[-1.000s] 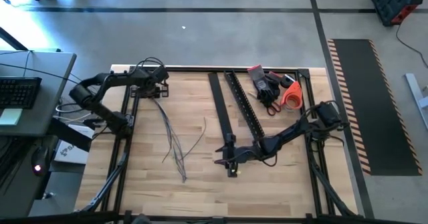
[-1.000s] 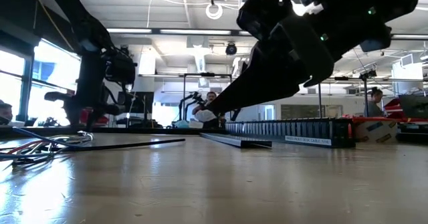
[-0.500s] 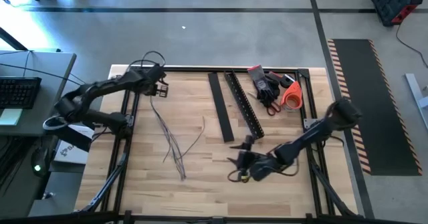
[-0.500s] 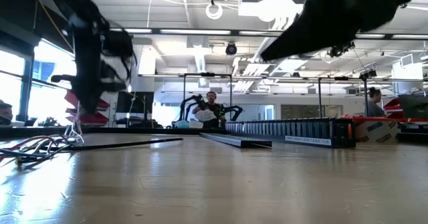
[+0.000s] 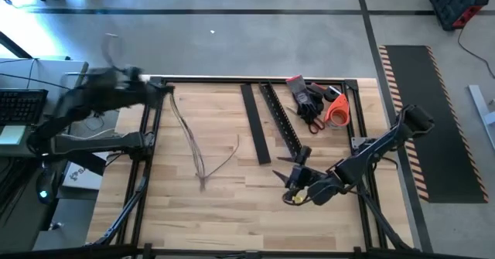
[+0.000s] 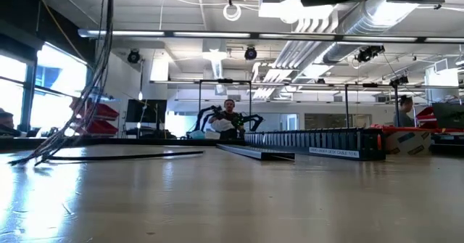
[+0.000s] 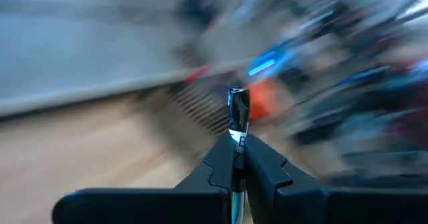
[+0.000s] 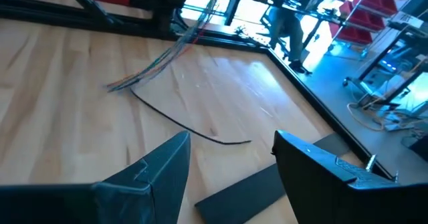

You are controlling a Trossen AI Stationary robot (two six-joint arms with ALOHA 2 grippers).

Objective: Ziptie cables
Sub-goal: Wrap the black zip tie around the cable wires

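Note:
The cables (image 5: 189,143) are a thin bunch of dark and coloured wires running from the table's far left corner toward its middle. My left gripper (image 7: 237,144) is raised near that corner (image 5: 158,87) and is shut on the bunch's far end. In the low view the cables (image 6: 101,62) slant down from above to the tabletop. My right gripper (image 5: 296,175) hovers open over the near right part of the table with nothing between its fingers (image 8: 167,164). It stands well apart from the cables (image 8: 157,70). My left gripper pinches the bunch near its far end between its two shut fingers; a short stub of wire ends (image 7: 237,107) sticks out past the fingertips. The bunch hangs slanting below the gripper, fairly straight, and its near end (image 5: 203,183) lies on the table.
A single thin black strip (image 5: 228,160) lies curved beside the cables' near end. Two long black rails, the right one slotted and the left one plain, lie at the far middle. Black gloves, an orange-handled tool (image 5: 309,104) and an orange roll (image 5: 338,112) sit at the far right. People show in the room behind.
My left gripper has shut on the cables' far end, then risen fast and swung toward the table's far left corner, tipping from pointing down to nearly level. The bunch's far end is lifted; its near end has slid toward the far edge. My right gripper has risen and moved right, still open.

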